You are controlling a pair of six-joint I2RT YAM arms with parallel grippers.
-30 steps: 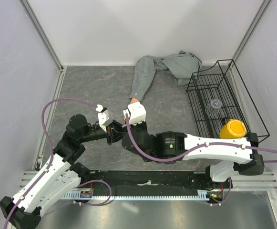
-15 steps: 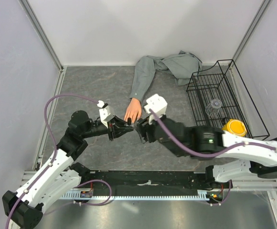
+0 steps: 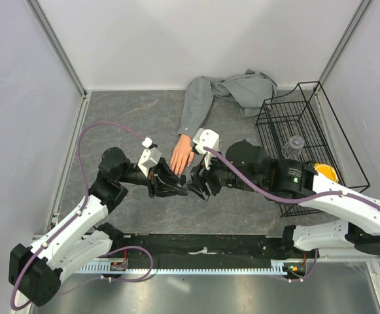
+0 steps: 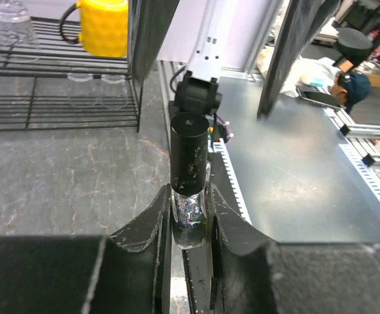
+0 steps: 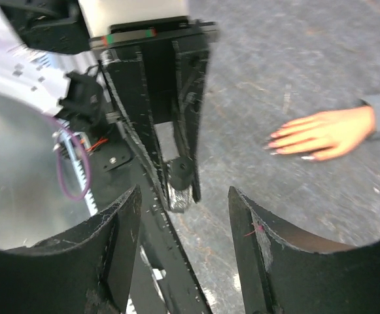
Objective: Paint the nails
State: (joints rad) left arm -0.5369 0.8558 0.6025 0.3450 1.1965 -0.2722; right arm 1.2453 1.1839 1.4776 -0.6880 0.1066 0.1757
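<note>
The peach mannequin hand lies palm down on the grey table, its grey sleeve running to the back. Its nails show as tiny tips on the fingers in the right wrist view. My left gripper is shut on a small glittery bottle with a tall black cap on it, just in front of the fingers. My right gripper faces it from the right, open and empty, with the bottle a little way beyond its fingertips.
A black wire rack stands at the right with a clear glass and a yellow mug inside. The rest of the grey shirt is bunched at the back. White walls close in three sides.
My right gripper, shut close against the left gripper a second ago, has opened and swung round to the right. The left gripper has shifted right with the bottle.
</note>
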